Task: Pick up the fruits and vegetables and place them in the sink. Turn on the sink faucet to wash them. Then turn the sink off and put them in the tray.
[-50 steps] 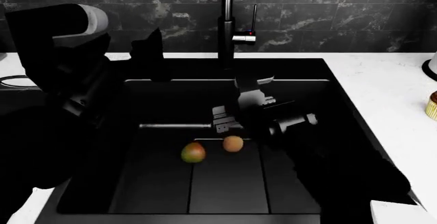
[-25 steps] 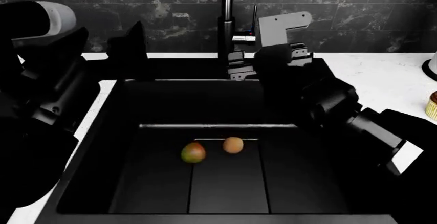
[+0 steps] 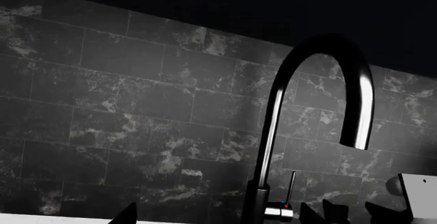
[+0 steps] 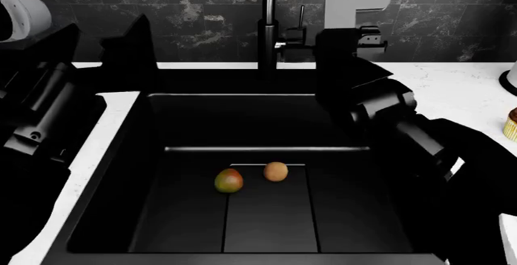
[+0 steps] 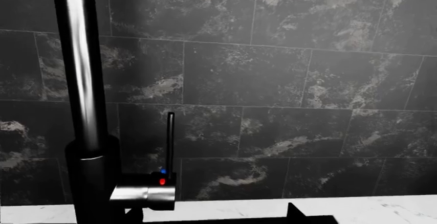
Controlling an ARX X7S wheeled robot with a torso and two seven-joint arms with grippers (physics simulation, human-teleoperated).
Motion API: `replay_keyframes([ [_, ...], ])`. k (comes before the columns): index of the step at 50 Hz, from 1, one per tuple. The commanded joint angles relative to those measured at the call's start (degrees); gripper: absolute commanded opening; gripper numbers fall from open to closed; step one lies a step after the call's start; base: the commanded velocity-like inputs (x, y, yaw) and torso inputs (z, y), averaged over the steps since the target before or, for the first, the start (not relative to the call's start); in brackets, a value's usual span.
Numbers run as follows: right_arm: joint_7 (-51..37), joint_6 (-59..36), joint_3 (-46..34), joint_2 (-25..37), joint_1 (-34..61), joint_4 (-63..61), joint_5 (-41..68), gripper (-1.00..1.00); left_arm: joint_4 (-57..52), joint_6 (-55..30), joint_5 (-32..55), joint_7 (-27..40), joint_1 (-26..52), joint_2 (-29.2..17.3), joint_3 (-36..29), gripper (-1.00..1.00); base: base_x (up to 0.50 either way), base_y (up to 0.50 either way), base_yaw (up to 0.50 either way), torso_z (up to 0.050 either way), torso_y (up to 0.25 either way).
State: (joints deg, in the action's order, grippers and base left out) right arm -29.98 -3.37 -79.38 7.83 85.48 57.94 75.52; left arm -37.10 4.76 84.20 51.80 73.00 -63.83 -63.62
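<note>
The mango [image 4: 229, 181] and the smaller tan-brown fruit [image 4: 275, 171] lie side by side on the bottom of the black sink [image 4: 242, 117], touched by nothing. The faucet [image 4: 267, 29] stands behind the basin, its thin lever [image 4: 301, 16] upright; water is not visible. It also shows in the left wrist view [image 3: 273, 147] and the right wrist view [image 5: 82, 81], with the lever [image 5: 170, 142] there too. My right gripper [image 5: 213, 219] is open and empty, level with the faucet base just right of the lever. My left gripper [image 3: 220, 220] is open and empty, up at the sink's back left corner [image 4: 133, 50]. The tray is out of view.
White counter [image 4: 452, 95] surrounds the sink. A cupcake [image 4: 510, 126] and the black base of the paper-towel stand [image 4: 510, 80] sit at the right edge. A dark marble-tile wall [image 4: 194, 11] rises close behind the faucet. My right forearm [image 4: 388, 120] reaches over the basin's right side.
My right gripper has risen out of the basin to the faucet lever. My left arm has drawn back to the left and up. The two fruits have not moved.
</note>
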Motion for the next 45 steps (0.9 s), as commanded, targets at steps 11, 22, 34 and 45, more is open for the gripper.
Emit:
replay_keyframes([
  [11, 8.90, 3.22, 1.35, -7.79, 1.40, 16.27, 1.45, 1.00, -6.81, -5.01, 3.51, 2.86, 8.26, -5.03, 4.44, 1.00, 0.06, 0.00, 0.00, 0.000, 0.000],
  [22, 9.20, 3.61, 0.09, -7.79, 0.86, 16.37, 3.44, 1.00, -8.43, -8.15, 6.29, 4.07, 12.59, -6.14, 6.40, 1.00, 0.38, 0.00, 0.00, 0.000, 0.000],
  [34, 9.25, 3.96, -1.43, -7.81, 1.01, 16.48, 4.90, 1.00, -8.55, -7.82, 5.91, 3.88, 11.73, -6.44, 6.37, 1.00, 0.45, 0.00, 0.00, 0.000, 0.001],
  [45, 9.26, 4.88, -2.66, -7.80, 1.85, 16.48, 5.79, 1.00, -8.57, -7.08, 5.14, 3.44, 10.56, -6.73, 6.27, 1.00, 0.32, 0.00, 0.00, 0.000, 0.000],
])
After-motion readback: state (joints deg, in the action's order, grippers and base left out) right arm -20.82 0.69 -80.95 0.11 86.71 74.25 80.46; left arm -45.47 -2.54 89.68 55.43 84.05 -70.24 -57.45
